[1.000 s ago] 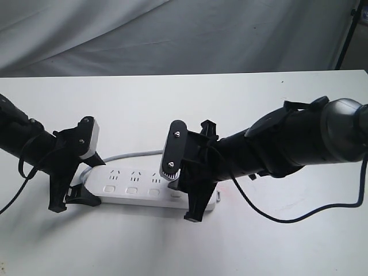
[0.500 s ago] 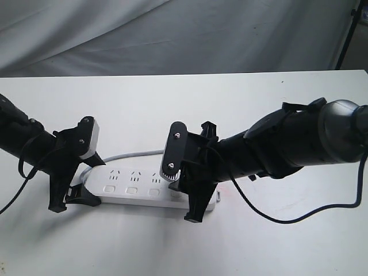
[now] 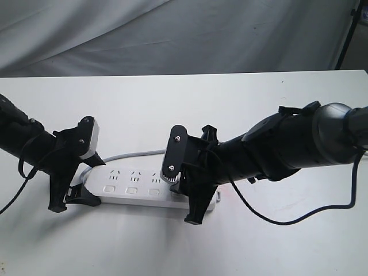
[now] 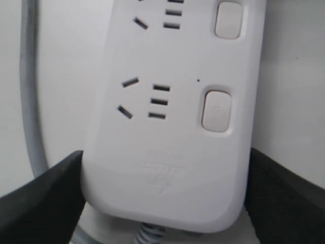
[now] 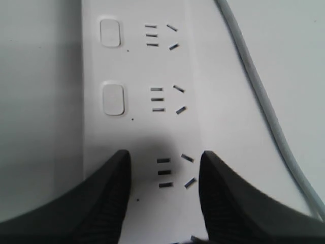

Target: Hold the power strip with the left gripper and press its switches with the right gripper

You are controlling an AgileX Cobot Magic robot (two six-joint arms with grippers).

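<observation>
a: two switches [image 5: 112,99] show bare ahead of the right gripper [image 5: 162,201]. is the next one under that finger?
b: looks so. its jaws stand wide apart with nothing between them but the face of the power strip [image 3: 135,187]. one finger [image 5: 106,203] sits in line with the button row, where a switch would be. whether it touches, i can't tell.
a: and the strip itself?
b: flat on the white table [image 3: 259,103], lying lengthways across the front, grey cord [image 3: 129,154] curling off behind. the left gripper [image 3: 72,201] straddles the cord end, a finger [image 4: 40,203] against each long edge, so it has the strip pinned across its width.
a: so how to press well?
b: i'd come straight down with that one fingertip centred on the button, not on the rim beside it, and push only until it gives. a sideways shove could lever the free end round, since only one end is clamped. then lift clear before stepping along the row.
</observation>
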